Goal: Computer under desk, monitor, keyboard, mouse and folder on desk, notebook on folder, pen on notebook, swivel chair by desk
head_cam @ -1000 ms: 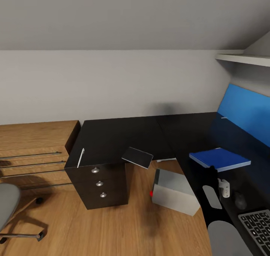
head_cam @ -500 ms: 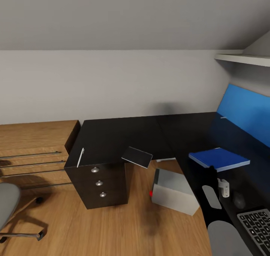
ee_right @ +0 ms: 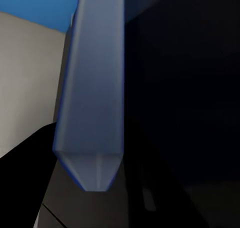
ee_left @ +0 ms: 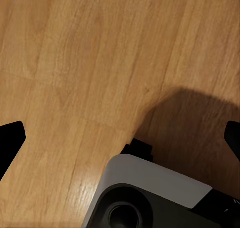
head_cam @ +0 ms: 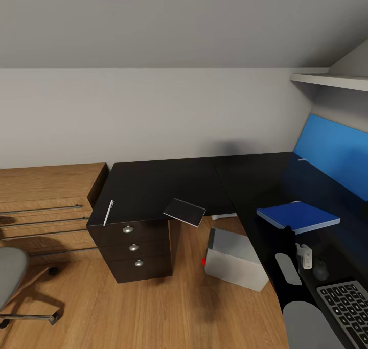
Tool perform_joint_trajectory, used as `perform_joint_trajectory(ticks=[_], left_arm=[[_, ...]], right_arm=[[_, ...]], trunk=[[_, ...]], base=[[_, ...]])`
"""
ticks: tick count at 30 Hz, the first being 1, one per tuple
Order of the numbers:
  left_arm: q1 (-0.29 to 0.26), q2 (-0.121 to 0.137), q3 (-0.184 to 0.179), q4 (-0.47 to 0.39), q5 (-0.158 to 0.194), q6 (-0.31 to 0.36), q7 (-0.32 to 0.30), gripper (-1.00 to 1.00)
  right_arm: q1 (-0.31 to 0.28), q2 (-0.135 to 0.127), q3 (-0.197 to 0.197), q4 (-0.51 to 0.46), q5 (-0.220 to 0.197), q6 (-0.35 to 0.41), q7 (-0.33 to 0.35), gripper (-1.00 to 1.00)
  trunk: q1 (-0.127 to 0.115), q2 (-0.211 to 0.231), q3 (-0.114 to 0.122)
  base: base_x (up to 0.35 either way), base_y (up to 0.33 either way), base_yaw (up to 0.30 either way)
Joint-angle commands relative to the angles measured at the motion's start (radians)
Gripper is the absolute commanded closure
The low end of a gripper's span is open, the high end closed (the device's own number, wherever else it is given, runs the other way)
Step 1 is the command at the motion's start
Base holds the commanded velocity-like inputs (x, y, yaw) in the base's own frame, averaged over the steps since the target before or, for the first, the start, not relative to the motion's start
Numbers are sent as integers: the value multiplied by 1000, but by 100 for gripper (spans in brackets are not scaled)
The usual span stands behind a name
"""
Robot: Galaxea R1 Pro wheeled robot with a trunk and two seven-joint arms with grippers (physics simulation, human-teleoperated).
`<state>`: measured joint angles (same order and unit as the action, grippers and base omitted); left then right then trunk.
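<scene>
The desk (head_cam: pixel 163 185) has a glossy black top and a blue back panel at the right. On it lie the mouse (head_cam: pixel 320 270) and the keyboard (head_cam: pixel 345 303). A dark notebook (head_cam: pixel 185 212) overhangs the desk's inner edge, and the white pen (head_cam: pixel 108 212) lies above the drawers. The grey computer (head_cam: pixel 232 259) stands on the floor by the desk. The swivel chair (head_cam: pixel 10 275) shows at lower left. The monitor is out of view. My left gripper (ee_left: pixel 120 135) hangs open over bare floor. My right arm (head_cam: pixel 287 267) lies over the desk edge beside the mouse; its gripper holds the blue folder over the desk.
A black drawer unit (head_cam: pixel 134 247) stands under the desk's left end, with low wooden shelving (head_cam: pixel 46 201) beside it. A white wall shelf (head_cam: pixel 329 79) hangs above the blue panel. Wooden floor (head_cam: pixel 168 313) lies between chair and computer.
The whole picture has drifted slightly up and left, so the camera has moved; more of the keyboard shows now. Apart from the blue folder held in my right gripper, the things themselves lie as before.
</scene>
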<state>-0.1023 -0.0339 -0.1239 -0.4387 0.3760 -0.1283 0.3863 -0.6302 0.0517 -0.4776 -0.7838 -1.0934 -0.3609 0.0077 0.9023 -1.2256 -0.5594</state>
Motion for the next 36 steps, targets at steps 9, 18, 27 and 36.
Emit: perform_joint_trajectory(ticks=[9,18,27,36], left_arm=[[-1,0,-8,0,11,-5,6,-100],[-1,1,-8,0,11,-5,6,-100],[-1,0,-8,0,11,-5,6,-100],[-1,0,-8,0,11,-5,6,-100]], right_arm=[[0,0,-6,2,-28,-3,-21,100],[0,-1,-4,2,-27,-1,-23,100],[0,-1,-4,0,-26,0,-24,100],[0,-2,-4,0,-26,0,-23,-100]], trunk=[[0,0,-1],[0,0,-1],[0,0,-1],[0,0,-1]], base=[[0,0,0],[0,0,0],[0,0,0],[0,0,0]])
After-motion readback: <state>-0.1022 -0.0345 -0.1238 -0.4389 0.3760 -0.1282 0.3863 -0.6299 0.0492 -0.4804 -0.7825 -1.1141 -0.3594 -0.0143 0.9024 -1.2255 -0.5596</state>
